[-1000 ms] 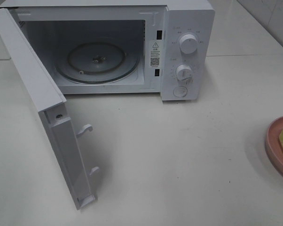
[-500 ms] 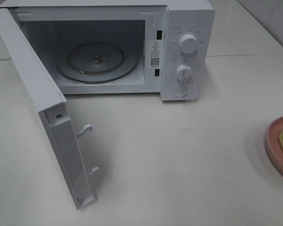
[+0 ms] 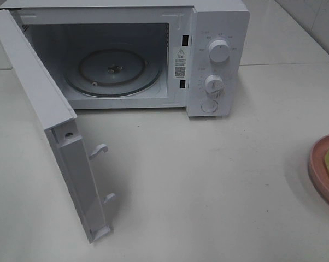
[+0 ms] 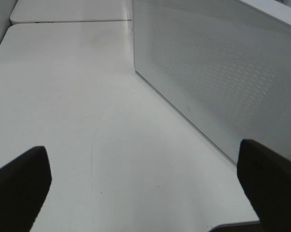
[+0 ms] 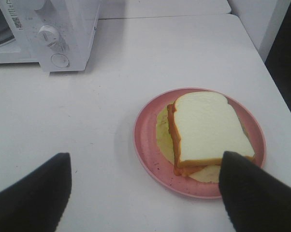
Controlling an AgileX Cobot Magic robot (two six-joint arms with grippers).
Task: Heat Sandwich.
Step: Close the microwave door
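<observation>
— Where are your hands, nearest thing first?

— My right gripper (image 5: 144,193) hangs over the table (image 3: 208,180) with its two dark fingers (image 5: 29,195) spread wide and nothing between them. Just past the fingertips sits the pink plate (image 5: 148,145), and the sandwich (image 5: 208,130) lies flat on it, yellow filling poking out from under the white top slice. One finger overlaps the plate's near edge in my wrist view; whether it touches, I cannot tell.

— And the left?

— My left gripper (image 4: 145,188) is also let go, fingers far apart, high above bare tabletop, grasping nothing. Beside it stands the microwave door (image 4: 218,72), swung open, its perforated panel facing me.

— Farther back?

— The microwave (image 3: 219,33) at the back of the table, cavity open, glass turntable (image 3: 112,71) bare inside. From the high camera neither arm shows; the plate is at the right edge, well apart from the oven.
</observation>
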